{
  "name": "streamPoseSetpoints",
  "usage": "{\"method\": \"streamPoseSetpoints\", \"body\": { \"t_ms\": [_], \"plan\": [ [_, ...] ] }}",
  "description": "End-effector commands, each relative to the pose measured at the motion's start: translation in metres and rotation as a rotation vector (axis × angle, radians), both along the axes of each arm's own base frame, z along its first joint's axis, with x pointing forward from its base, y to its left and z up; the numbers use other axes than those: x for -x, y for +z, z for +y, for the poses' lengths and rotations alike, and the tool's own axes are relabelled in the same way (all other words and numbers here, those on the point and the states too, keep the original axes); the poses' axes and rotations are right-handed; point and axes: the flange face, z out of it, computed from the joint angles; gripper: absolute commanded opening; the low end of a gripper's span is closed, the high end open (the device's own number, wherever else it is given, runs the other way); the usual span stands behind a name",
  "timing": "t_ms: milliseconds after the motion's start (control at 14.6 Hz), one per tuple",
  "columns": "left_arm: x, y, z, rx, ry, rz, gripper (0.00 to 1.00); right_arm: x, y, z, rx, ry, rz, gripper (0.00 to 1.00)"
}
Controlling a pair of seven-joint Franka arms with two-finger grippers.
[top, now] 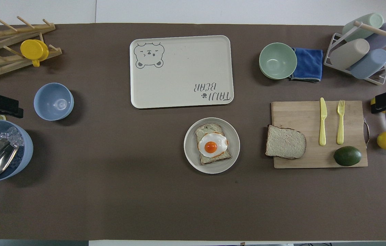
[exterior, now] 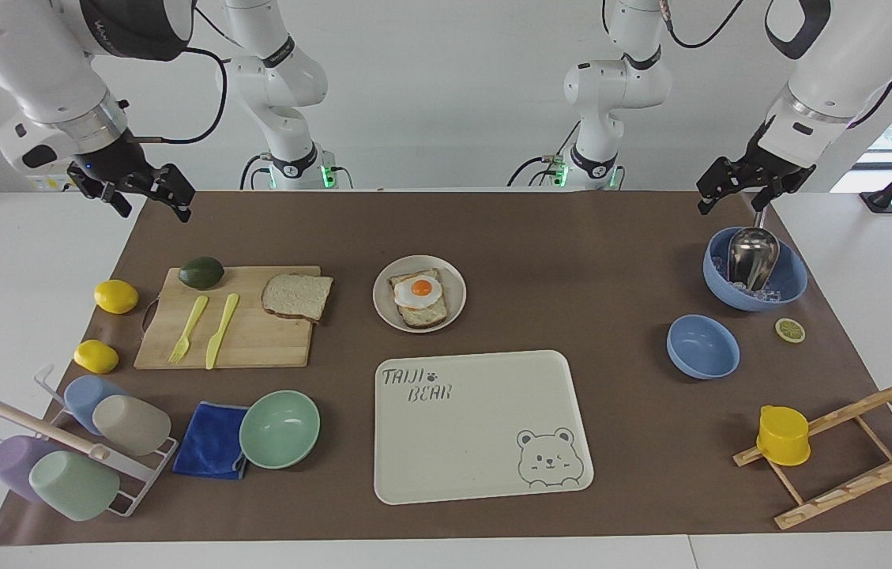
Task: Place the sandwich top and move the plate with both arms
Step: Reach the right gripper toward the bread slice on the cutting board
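The sandwich top (exterior: 297,296) (top: 285,141), a plain bread slice, lies on the wooden cutting board (exterior: 256,348), on the corner nearest the plate. The round plate (exterior: 455,296) (top: 190,145) sits mid-table and carries a bread slice with a fried egg (exterior: 420,291). My right gripper (exterior: 155,207) (top: 384,102) hangs open and empty over the mat's edge at the right arm's end. At the left arm's end my left gripper (exterior: 732,204) (top: 8,106) hangs open and empty, over the blue bowl of ice (exterior: 789,276).
An avocado (exterior: 201,272), a yellow fork and a knife share the board, with two lemons (exterior: 115,296) beside it. The cream bear tray (exterior: 477,427) lies farther from the robots than the plate. Also here: a mint bowl (exterior: 280,428), blue cloth, cup rack, small blue bowl (exterior: 702,346), wooden rack.
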Motion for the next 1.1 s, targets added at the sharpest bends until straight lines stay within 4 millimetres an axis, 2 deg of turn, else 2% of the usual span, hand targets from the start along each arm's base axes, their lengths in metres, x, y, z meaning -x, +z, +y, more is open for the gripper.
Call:
{"method": "streamPoseSetpoints", "body": {
  "t_ms": [0, 618, 687, 755, 824, 893, 1030],
  "plan": [
    [0.004, 0.0, 0.003, -0.015, -0.008, 0.001, 1.0, 0.007, 0.0, -0.001, -0.023, 0.022, -0.016, 1.0],
    [0.004, 0.0, 0.003, -0.015, -0.008, 0.001, 1.0, 0.006, 0.004, -0.002, -0.024, 0.014, -0.018, 1.0],
    [0.004, 0.0, 0.003, -0.015, -0.008, 0.001, 1.0, 0.006, 0.004, 0.003, -0.021, 0.029, -0.021, 1.0],
    [0.004, 0.0, 0.003, -0.015, -0.008, 0.001, 1.0, 0.005, 0.0, 0.014, -0.006, 0.048, -0.019, 1.0],
    [0.004, 0.0, 0.003, -0.015, -0.008, 0.001, 1.0, 0.004, -0.013, 0.041, 0.031, 0.096, -0.004, 1.0],
    [0.004, 0.0, 0.002, -0.015, -0.01, 0.001, 1.0, 0.003, -0.021, 0.058, 0.091, 0.115, -0.012, 1.0],
    [0.004, 0.0, 0.003, -0.015, -0.008, 0.001, 1.0, -0.007, -0.051, 0.119, 0.176, 0.126, 0.022, 1.0]
  ]
}}
